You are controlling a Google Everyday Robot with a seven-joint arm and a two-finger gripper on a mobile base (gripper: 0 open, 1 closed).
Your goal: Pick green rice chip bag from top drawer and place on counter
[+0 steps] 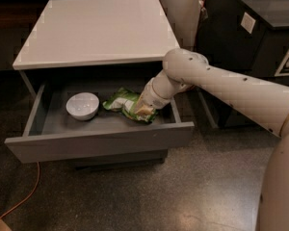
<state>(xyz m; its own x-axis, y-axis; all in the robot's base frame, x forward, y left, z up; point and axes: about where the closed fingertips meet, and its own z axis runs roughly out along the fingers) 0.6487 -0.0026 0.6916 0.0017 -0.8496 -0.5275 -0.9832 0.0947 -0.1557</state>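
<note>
The top drawer (101, 141) of the grey cabinet is pulled open. A green rice chip bag (118, 100) lies crumpled on its floor, right of centre. My gripper (143, 110) reaches down into the drawer from the right and sits on the right end of the bag, which it partly hides. My white arm (221, 88) stretches in from the right edge of the view. The white glossy counter (96, 28) tops the cabinet above the drawer, with nothing on it.
A white bowl (82, 105) sits in the drawer to the left of the bag. A dark black unit (250, 32) with a round hole stands at the right. An orange cable (24, 196) runs across the speckled floor at the lower left.
</note>
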